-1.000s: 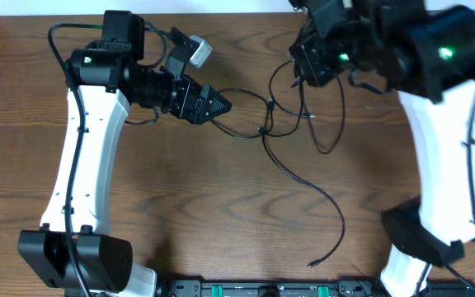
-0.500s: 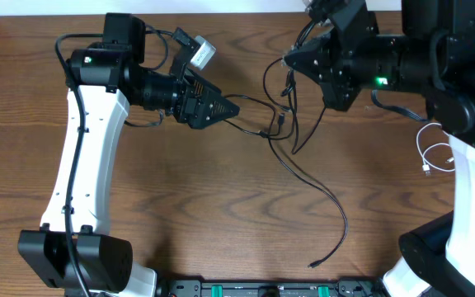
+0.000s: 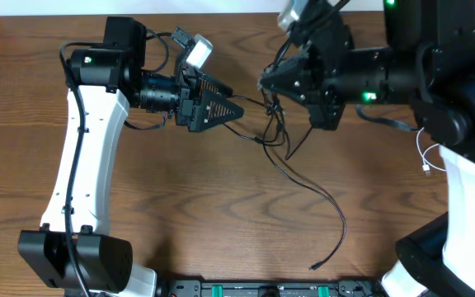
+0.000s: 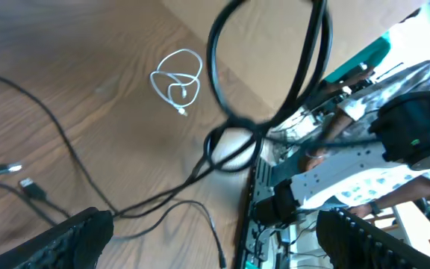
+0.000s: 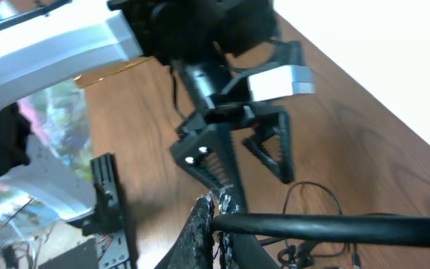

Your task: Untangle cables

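A tangle of thin black cables (image 3: 275, 124) hangs and lies between my two grippers at the back middle of the table. One long strand trails forward to a plug end (image 3: 313, 266). My right gripper (image 3: 265, 82) points left and is shut on a black cable (image 5: 334, 228), pinched at the fingertips (image 5: 213, 213). The left gripper (image 3: 236, 106) points right at the tangle, its jaws wide with nothing between them (image 4: 215, 224). A black cable loop (image 4: 267, 67) hangs close in front of it. A small white cable (image 4: 178, 82) lies coiled on the table, half hidden under the right arm (image 3: 425, 157).
The left arm's white link (image 3: 81, 165) runs down the left side. My right arm's bulky body (image 3: 468, 165) covers the right side. A black base rail (image 3: 262, 289) lines the front edge. Bare wood (image 3: 204, 214) lies in front of the tangle.
The right gripper has swung left with its cable, drawing the tangle toward the left gripper. My left gripper has edged right and opened slightly wider.
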Motion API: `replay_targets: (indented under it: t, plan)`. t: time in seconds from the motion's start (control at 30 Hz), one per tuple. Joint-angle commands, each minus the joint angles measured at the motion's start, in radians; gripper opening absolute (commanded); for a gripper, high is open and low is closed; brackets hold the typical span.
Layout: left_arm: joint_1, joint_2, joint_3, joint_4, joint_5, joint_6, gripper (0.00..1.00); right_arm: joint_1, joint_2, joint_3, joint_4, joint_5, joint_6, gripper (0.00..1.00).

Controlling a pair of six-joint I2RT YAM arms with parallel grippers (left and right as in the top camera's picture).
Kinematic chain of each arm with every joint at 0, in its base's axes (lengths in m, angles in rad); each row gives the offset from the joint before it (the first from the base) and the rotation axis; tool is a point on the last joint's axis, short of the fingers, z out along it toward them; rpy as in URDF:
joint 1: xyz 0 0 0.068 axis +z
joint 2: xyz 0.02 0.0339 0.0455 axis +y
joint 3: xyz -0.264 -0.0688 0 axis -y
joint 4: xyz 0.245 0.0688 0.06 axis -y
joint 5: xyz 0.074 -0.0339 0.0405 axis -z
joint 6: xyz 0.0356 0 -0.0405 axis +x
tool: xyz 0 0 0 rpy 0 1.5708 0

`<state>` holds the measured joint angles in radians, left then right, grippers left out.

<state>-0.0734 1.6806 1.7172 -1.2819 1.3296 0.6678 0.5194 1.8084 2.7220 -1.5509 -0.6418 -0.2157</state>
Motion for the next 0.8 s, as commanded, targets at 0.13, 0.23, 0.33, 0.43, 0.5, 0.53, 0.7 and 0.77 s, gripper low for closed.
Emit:
replay_targets:
  t: [0.13, 0.23, 0.33, 0.43, 0.5, 0.53, 0.7, 0.77]
  plan:
    - [-0.022, 0.005, 0.003, 0.003, 0.023, 0.046, 0.92, 0.093, -0.011, 0.018, 0.018, -0.031, -0.026, 0.01]
    - [-0.023, 0.006, 0.003, 0.006, 0.021, 0.047, 0.92, 0.108, -0.011, 0.019, 0.028, -0.032, -0.025, 0.01]
    - [-0.023, 0.006, 0.003, 0.007, 0.021, 0.047, 0.92, 0.127, -0.011, 0.019, 0.032, -0.047, -0.025, 0.01]
    - [-0.023, 0.006, 0.003, 0.01, 0.021, 0.047, 0.92, 0.153, -0.011, 0.019, 0.033, -0.046, -0.025, 0.01]
    - [-0.023, 0.006, 0.003, 0.014, 0.021, 0.046, 0.92, 0.166, -0.011, 0.019, 0.033, -0.044, -0.026, 0.01]
    - [-0.023, 0.006, 0.003, 0.014, 0.021, 0.046, 0.92, 0.169, -0.011, 0.019, 0.033, -0.036, -0.026, 0.01]
    - [-0.023, 0.006, 0.003, 0.014, 0.021, 0.046, 0.92, 0.169, -0.011, 0.019, 0.033, 0.008, -0.026, 0.01]
    - [-0.023, 0.006, 0.003, 0.014, 0.019, 0.046, 0.92, 0.169, -0.011, 0.019, 0.04, 0.008, -0.026, 0.01]
